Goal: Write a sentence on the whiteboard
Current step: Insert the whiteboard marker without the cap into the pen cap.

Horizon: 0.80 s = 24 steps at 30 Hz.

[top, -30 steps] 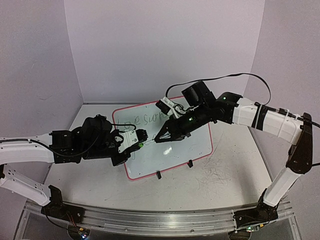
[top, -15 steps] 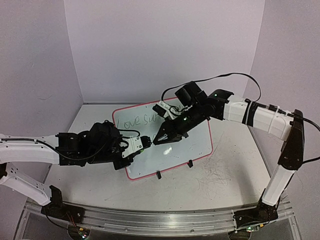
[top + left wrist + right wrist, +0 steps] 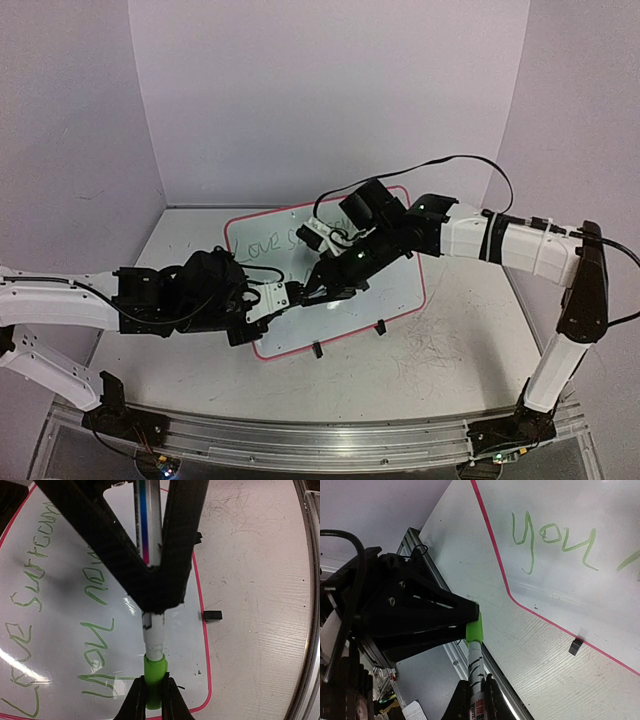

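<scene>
The whiteboard (image 3: pixel 392 285) lies on the table (image 3: pixel 470 340), the green sentence (image 3: pixel 555 535) written across it. Over the board, the right gripper (image 3: pixel 475 692) is clamped tight on a marker (image 3: pixel 154 635), and the left gripper (image 3: pixel 154 695) pinches its green cap (image 3: pixel 154 672).

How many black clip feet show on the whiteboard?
2, both on the near edge of the whiteboard: left clip foot near its middle, right clip foot toward the right corner. More may be hidden.
</scene>
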{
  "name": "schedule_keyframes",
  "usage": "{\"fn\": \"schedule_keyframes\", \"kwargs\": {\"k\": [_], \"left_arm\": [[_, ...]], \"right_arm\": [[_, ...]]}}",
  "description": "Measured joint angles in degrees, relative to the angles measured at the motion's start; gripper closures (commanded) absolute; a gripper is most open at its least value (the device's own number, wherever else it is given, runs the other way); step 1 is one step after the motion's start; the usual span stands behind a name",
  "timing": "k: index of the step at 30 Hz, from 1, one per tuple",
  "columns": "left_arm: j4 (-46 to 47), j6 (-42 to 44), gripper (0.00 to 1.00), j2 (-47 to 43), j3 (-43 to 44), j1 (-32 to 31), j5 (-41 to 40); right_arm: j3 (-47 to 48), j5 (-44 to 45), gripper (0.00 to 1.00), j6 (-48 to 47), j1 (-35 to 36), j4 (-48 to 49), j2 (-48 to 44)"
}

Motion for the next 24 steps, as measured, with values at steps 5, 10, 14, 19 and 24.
{"fn": "schedule_keyframes", "kwargs": {"k": [5,10,14,19,24], "left_arm": [[-0.1,-0.1,1.00,0.0,0.0,-0.2,0.2],[-0.4,-0.1,1.00,0.1,0.5,-0.6,-0.6],[-3.2,-0.1,1.00,2.0,3.4,-2.4,-4.5],[-3.8,0.1,1.00,4.1,4.5,-5.2,-10.8],[-4.7,0.5,1.00,4.8,3.9,-8.3,-17.0]], "right_arm": [[-1.3,1.2,1.00,1.6,0.8,2.0,-0.4],[-1.2,1.6,1.00,4.0,1.1,2.4,-0.4],[-0.8,1.5,1.00,6.7,0.9,2.5,-0.4],[-1.0,0.8,1.00,10.9,0.8,2.9,-0.3],[-5.4,-2.0,1.00,17.7,0.8,9.4,-0.6]]}}
